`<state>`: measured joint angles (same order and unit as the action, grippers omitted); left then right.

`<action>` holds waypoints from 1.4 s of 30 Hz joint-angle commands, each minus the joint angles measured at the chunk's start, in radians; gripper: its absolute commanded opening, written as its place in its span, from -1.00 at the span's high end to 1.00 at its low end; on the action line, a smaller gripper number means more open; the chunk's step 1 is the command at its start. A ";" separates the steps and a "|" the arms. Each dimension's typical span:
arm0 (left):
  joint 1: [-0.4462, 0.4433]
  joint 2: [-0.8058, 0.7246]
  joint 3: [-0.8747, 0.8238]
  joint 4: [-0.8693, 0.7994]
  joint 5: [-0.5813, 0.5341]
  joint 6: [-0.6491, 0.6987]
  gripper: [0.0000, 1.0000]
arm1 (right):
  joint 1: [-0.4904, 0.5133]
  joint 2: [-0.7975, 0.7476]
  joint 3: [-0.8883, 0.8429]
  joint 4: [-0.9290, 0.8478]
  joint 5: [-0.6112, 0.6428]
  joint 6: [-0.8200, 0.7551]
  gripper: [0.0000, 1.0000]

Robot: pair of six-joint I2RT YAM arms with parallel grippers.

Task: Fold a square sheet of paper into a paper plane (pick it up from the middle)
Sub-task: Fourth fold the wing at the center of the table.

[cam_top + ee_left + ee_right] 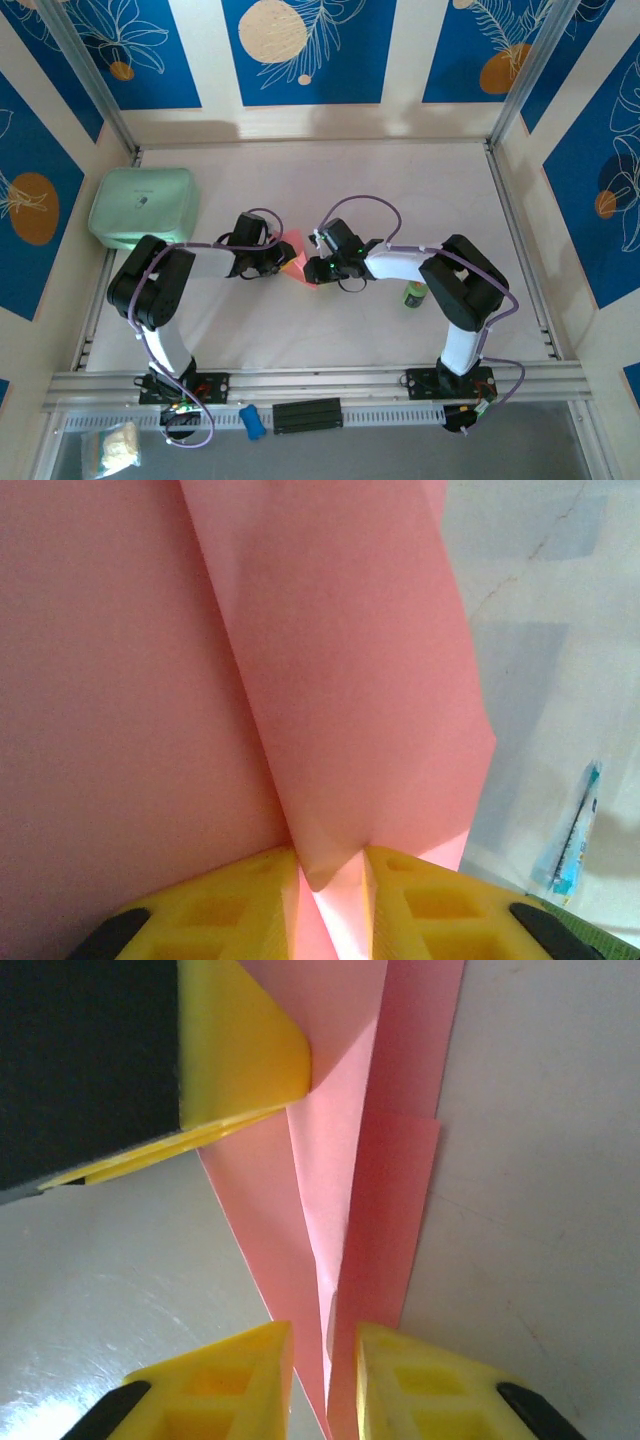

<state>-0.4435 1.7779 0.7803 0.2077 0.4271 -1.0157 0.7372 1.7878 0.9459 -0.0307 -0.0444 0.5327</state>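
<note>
Together, left tool (330,868) and right tool (325,1350), both narrow, closing on paper plane (350,680).

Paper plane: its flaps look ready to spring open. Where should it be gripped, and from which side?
Pinch the paper plane at its centre fold, from the side and from the pointed end, as the left gripper and right gripper do: there the layers stack into one thin strip.
</note>
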 commanded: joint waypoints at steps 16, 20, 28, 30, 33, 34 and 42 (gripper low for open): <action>-0.004 0.054 -0.009 -0.194 -0.096 -0.003 0.53 | -0.022 0.051 0.000 0.017 -0.085 0.009 0.60; -0.003 0.052 -0.007 -0.201 -0.099 -0.003 0.54 | -0.030 0.057 -0.002 0.024 -0.104 0.012 0.66; -0.003 0.051 -0.008 -0.201 -0.099 -0.001 0.55 | -0.053 0.076 -0.007 0.043 -0.168 0.035 0.77; -0.003 0.051 -0.007 -0.201 -0.098 -0.002 0.55 | -0.056 0.080 -0.007 0.044 -0.173 0.036 0.78; -0.003 0.051 -0.007 -0.202 -0.098 -0.002 0.55 | -0.059 0.084 -0.007 0.044 -0.179 0.038 0.82; -0.003 0.049 -0.007 -0.202 -0.097 -0.003 0.55 | -0.061 0.085 -0.006 0.046 -0.184 0.039 0.82; -0.003 0.033 0.000 -0.201 -0.091 0.003 0.55 | -0.074 0.111 -0.004 0.040 -0.222 0.048 0.89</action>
<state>-0.4435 1.7775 0.8001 0.1547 0.4026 -1.0199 0.6712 1.8675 0.9459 0.0185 -0.2306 0.5671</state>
